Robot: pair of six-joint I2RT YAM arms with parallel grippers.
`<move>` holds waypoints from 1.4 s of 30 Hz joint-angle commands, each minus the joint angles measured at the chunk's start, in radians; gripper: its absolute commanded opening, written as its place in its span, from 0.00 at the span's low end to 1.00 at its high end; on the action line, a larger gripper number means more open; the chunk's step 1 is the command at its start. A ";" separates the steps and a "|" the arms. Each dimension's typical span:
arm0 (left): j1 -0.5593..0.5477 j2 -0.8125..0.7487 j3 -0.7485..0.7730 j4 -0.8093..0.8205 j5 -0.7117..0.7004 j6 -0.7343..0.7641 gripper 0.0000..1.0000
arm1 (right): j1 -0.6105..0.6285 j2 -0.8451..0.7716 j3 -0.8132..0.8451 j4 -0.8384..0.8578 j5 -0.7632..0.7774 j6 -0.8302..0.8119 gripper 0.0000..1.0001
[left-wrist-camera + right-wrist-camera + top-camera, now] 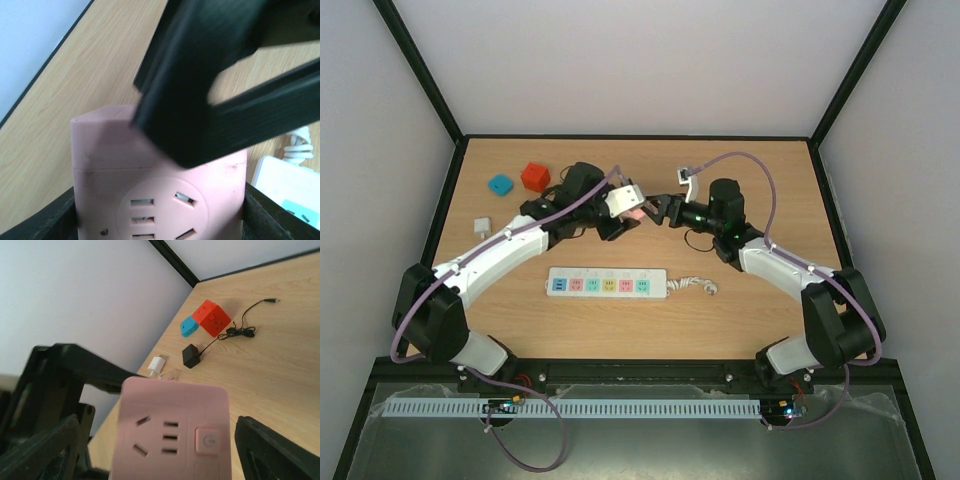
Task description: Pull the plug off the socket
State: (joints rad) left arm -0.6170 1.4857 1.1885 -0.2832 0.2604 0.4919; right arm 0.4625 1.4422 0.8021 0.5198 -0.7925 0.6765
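Presently, both arms meet above the middle of the counter [760,310], toward its far edge. The socket strip [607,285] lies flat nearer the near edge, its long axis parallel to that edge and its cord [698,286] bunched at the right end. No plug shows in any outlet from above.

The pink cube [170,425], taken here to be the plug, hangs clear of the counter between the two tools. It is on the far side of the strip and well apart from it.

Left tool [160,225]: fingers pressed to both flanks of the cube, gripping it. Right tool [160,460]: jaws spread wider than the cube with a gap on each side, so straddling, not pinching.

Judgement: the plug looks already free of the strip. What remains turns on the left arm, the only one with a hold. From its tool the strip lies straight back toward the near edge.

Toward the far left corner: red cube [212,317], blue cube [188,327], black charger [190,356], white adapter [157,363].
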 commanded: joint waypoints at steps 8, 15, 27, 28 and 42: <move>0.237 -0.033 -0.025 -0.160 0.119 -0.022 0.37 | 0.002 -0.011 0.140 -0.281 -0.007 -0.356 0.99; 0.465 -0.024 -0.021 -0.344 0.091 0.066 0.38 | 0.002 -0.033 0.137 -0.447 0.023 -0.588 0.98; 0.583 0.147 0.018 -0.449 -0.071 0.117 0.39 | 0.002 0.020 0.172 -0.622 0.013 -0.768 0.98; 0.583 0.169 0.023 -0.453 -0.084 0.113 0.39 | 0.003 0.024 0.174 -0.635 0.015 -0.779 0.98; 0.583 0.324 0.110 -0.549 -0.196 0.103 0.42 | 0.103 0.127 0.244 -0.849 0.157 -0.974 0.98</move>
State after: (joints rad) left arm -0.0368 1.7882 1.2598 -0.7727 0.1066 0.5957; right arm 0.5152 1.5410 1.0096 -0.2409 -0.7120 -0.2146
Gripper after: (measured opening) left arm 0.631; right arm 0.984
